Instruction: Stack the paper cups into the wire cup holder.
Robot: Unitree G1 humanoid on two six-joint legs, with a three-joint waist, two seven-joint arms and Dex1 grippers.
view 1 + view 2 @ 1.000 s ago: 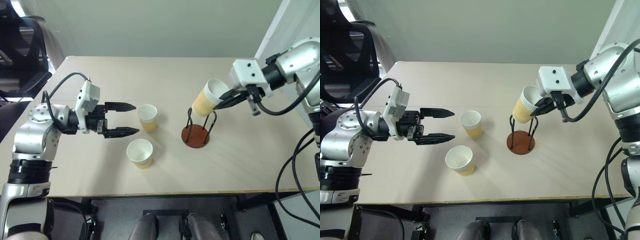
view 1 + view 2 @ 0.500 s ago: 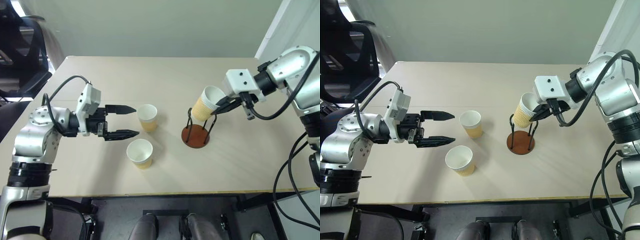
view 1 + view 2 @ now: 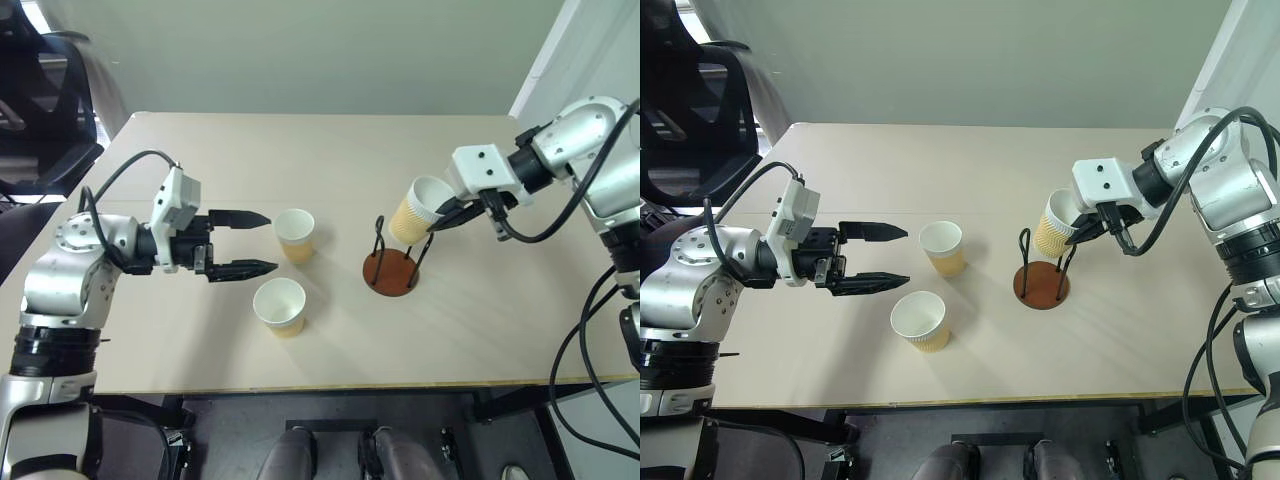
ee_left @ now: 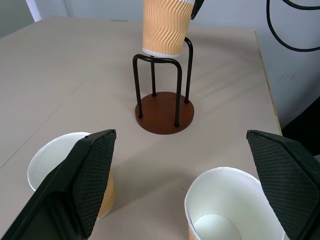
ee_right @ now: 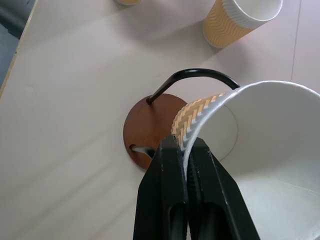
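Observation:
My right gripper is shut on the rim of a tan paper cup, fingers pinching the wall. The cup hangs tilted over the wire cup holder, its bottom level with the tops of the black loops. Two more paper cups stand upright on the table, one farther back, one nearer the front. My left gripper is open and level, pointing at these two cups from their left and touching neither.
The beige table has free room around the holder. A black chair stands past the table's left corner. A white panel rises at the right behind my right arm.
My right gripper has lowered the held cup slightly toward the holder's loops. The left gripper and the two standing cups have stayed put.

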